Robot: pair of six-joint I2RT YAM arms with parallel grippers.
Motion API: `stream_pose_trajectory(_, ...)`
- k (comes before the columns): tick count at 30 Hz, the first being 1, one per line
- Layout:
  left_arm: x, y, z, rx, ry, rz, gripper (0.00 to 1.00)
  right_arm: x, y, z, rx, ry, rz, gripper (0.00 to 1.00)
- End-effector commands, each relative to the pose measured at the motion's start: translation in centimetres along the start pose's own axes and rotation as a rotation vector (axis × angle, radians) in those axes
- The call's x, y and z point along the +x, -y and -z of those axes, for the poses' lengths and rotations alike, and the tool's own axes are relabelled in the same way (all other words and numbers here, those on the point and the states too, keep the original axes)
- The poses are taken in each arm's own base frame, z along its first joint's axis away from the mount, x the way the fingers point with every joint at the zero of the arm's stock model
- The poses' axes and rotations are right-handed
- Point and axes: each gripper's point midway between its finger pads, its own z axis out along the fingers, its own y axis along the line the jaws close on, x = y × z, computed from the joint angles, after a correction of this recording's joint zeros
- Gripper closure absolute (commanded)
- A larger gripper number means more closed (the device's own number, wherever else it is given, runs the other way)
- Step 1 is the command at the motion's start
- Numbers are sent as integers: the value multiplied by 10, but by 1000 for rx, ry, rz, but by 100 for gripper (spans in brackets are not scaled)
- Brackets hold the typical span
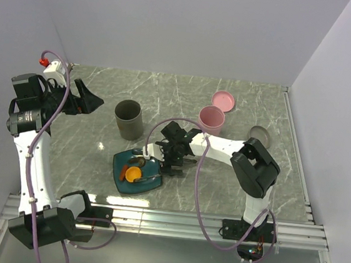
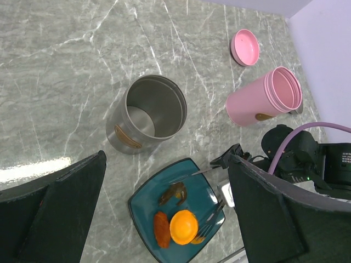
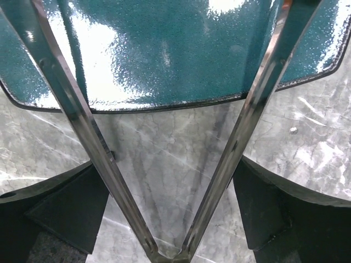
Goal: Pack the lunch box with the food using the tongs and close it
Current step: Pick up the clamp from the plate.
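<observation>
My right jaws stand wide, straddling the tongs at the teal plate's right edge, mid-frame.
Left jaws hang released, upper left. If I squeeze this near the hinge, the slim arms may twist or skid and flick the orange piece off.

Top view: bright, even, diffuse light from above. Worktop shows one small glint left of centre; shadows under the arms are soft and short. Left wrist view: sharp mid-frame, one broad glare streak on the marble at left. Left hand fingers read near-black, soft-edged, no surface detail. Right wrist view: heavy white glare across the teal plate, washing out its texture. Tongs mirror-bright with streaky reflections. Right hand fingers dark and out of focus.
</observation>
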Motion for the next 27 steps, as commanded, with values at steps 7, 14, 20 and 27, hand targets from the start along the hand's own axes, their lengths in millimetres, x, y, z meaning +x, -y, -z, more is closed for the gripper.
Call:
stream_pose_trajectory(7,-10,11,9,22,28,-59,1,-27,-7,35,7,100,11,12)
stream_pose_trajectory(14,-8,13,9,29,26,-59,1,-28,-14,59,28,125,11,15)
stream_pose_trajectory(20,-6,14,9,34,29,-49,1,-23,-13,54,43,130,3,9)
stream_pose_trajectory(27,-8,15,11,29,36,-56,1,-8,-3,35,50,49,-33,4)
